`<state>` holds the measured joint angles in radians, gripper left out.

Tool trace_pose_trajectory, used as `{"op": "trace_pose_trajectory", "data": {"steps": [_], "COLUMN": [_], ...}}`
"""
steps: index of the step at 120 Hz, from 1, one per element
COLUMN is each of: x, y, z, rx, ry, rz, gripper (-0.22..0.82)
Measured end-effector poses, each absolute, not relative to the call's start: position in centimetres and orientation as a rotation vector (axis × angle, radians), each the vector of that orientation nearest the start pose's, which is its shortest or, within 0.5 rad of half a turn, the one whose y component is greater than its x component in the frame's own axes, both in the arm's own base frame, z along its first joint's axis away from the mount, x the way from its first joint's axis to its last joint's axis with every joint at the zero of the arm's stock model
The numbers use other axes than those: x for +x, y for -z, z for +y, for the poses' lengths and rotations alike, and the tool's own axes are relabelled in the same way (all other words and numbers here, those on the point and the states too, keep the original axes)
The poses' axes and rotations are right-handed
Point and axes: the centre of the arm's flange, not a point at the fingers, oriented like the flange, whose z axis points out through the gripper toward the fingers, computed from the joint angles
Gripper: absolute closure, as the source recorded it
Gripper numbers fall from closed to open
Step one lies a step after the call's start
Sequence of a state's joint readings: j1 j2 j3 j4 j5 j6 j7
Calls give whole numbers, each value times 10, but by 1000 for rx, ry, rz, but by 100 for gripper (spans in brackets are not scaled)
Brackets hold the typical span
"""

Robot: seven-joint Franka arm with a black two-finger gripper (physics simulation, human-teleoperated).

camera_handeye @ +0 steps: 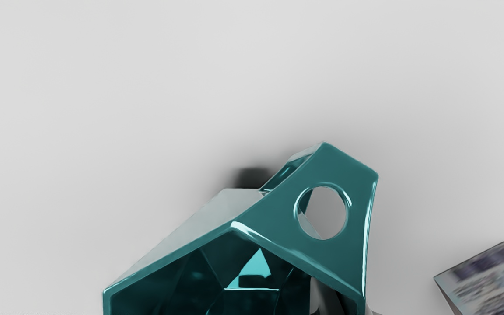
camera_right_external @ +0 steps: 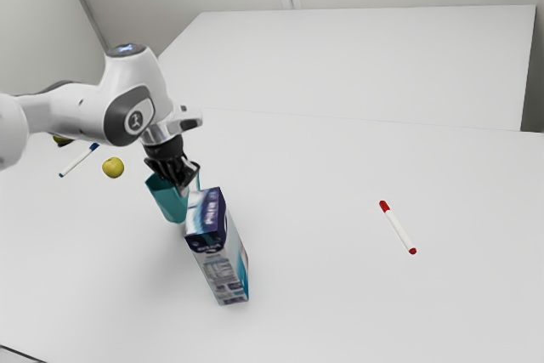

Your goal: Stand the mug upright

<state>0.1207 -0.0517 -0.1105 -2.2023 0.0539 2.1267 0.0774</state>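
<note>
Clamped on the wall of the teal faceted mug (camera_right_external: pixel 168 205), which looks nearly upright at the counter's (camera_right_external: pixel 314 295) left, the end effector (camera_right_external: pixel 181 184) could topple it again — opening before its base sits flat, or knocking the nearer printed carton (camera_right_external: pixel 223 265) while lowering.

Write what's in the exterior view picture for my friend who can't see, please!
A white robot arm comes in from the exterior view's left, its black pincer at a teal mug behind a standing carton. On the white table also lie a yellow fruit, a blue-and-white marker and a red-and-white marker.
</note>
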Motion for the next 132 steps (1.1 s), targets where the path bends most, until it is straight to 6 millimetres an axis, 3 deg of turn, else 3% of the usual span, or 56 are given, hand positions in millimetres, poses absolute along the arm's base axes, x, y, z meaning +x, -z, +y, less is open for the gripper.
{"op": "trace_pose_trajectory", "data": {"steps": [82,132], "x": [520,521], "y": [-363,-356], "z": [0,-2], "rx": [-3090,-3088], "ry": [3,0], "rz": [-102,-175], "gripper": [79,79]}}
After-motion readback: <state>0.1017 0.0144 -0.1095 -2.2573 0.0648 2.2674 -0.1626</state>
